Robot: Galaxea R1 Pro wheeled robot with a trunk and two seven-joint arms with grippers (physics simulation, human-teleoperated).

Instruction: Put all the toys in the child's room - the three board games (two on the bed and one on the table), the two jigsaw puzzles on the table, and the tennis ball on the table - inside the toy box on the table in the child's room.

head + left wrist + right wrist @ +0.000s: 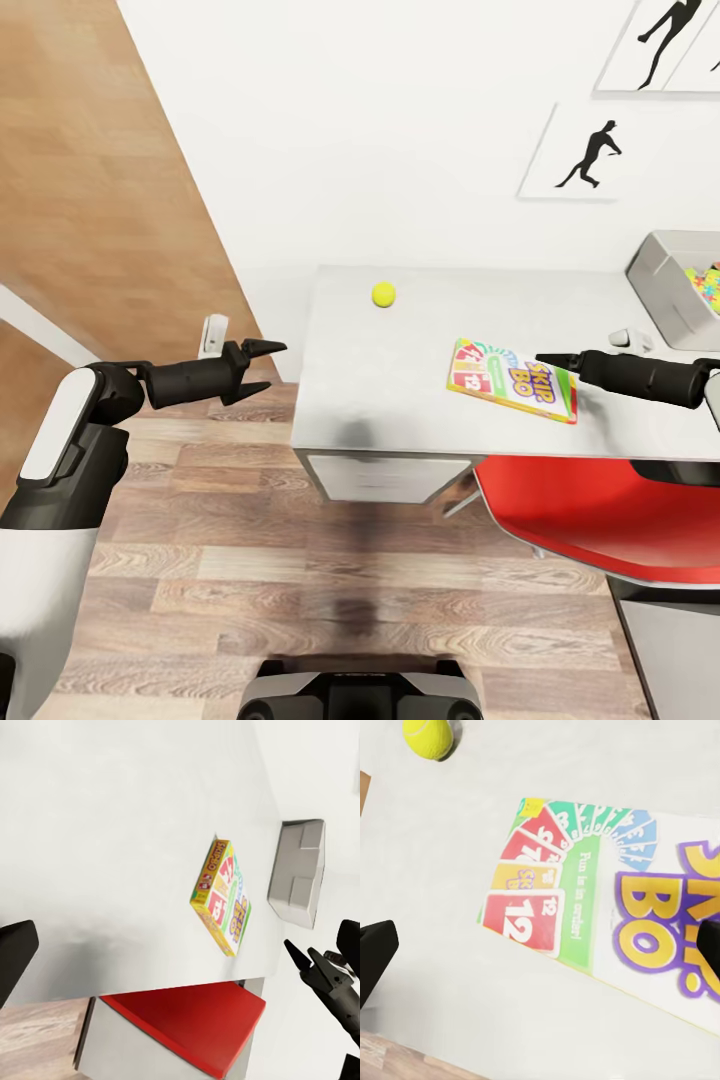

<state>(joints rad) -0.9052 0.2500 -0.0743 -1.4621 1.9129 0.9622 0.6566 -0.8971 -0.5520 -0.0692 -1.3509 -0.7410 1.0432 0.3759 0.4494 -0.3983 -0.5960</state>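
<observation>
The SKIP BO board game lies flat on the light grey table, near its front edge. My right gripper hovers just over the game's top edge; in its wrist view the gripper is open, its fingers wide apart over the SKIP BO board game. The tennis ball rests farther back on the table. The toy box stands at the table's right end with bright jigsaw pieces inside. My left gripper hangs open off the table's left end, over the floor.
A red chair is tucked under the table's front right. Black silhouette prints hang on the white wall. A small white part of my left arm shows beside its gripper. White drawers face me.
</observation>
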